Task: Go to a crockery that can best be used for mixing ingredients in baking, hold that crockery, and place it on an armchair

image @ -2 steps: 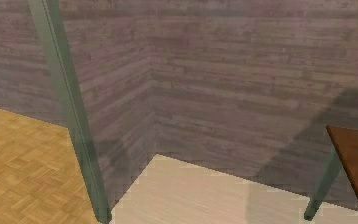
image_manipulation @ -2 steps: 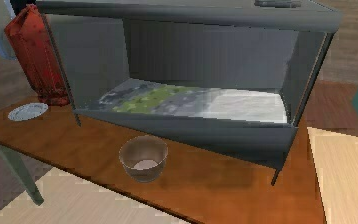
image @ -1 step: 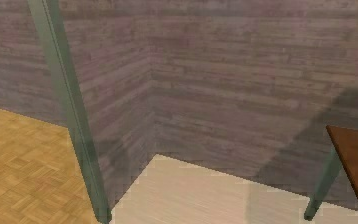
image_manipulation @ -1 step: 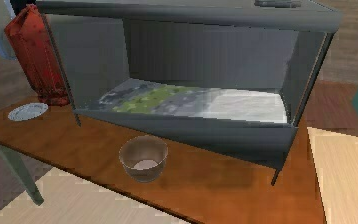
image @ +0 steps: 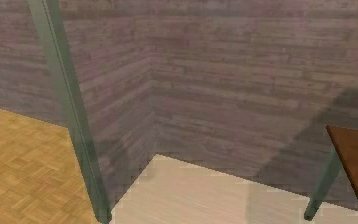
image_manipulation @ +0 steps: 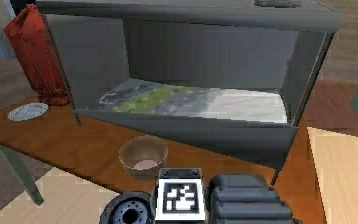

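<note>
A tan, round bowl (image_manipulation: 144, 157) with a pale inside stands on the brown wooden table (image_manipulation: 87, 140) in the arm side view, near the table's front edge. Just below it, at the picture's bottom edge, sits the gripper's dark body (image_manipulation: 127, 211), with a white marker square (image_manipulation: 180, 197) to its right. The gripper's far end is not distinct against the table and the bowl, so I cannot tell whether it holds anything.
A grey open-fronted metal shelf unit (image_manipulation: 307, 60) stands on the table behind the bowl, with a flat green-white sheet (image_manipulation: 187, 100) inside. A red bag (image_manipulation: 37, 50) and a white plate (image_manipulation: 27, 112) are at the left. The forward view has a plank wall corner (image: 152, 90), a grey-green post (image: 72, 110) and a table corner (image: 355, 160).
</note>
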You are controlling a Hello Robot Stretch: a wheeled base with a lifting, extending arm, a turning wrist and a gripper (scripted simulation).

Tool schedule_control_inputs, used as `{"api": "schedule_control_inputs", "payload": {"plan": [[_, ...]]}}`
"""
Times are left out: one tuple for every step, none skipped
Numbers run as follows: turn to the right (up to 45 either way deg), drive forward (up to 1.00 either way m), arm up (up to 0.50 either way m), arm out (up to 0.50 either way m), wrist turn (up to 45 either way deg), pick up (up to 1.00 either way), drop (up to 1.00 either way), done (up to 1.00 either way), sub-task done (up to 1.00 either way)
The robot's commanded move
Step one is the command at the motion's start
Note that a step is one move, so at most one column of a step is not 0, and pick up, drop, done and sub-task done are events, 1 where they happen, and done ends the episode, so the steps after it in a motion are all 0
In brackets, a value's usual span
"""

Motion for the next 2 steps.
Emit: {"api": "schedule_control_inputs", "payload": {"plan": [[0.0,0.0,0.0,0.24,0.0,0.0,0.0,0.0,0.0],[0.0,0.0,0.0,0.0,45.0,0.0,0.0,0.0,0.0]]}}
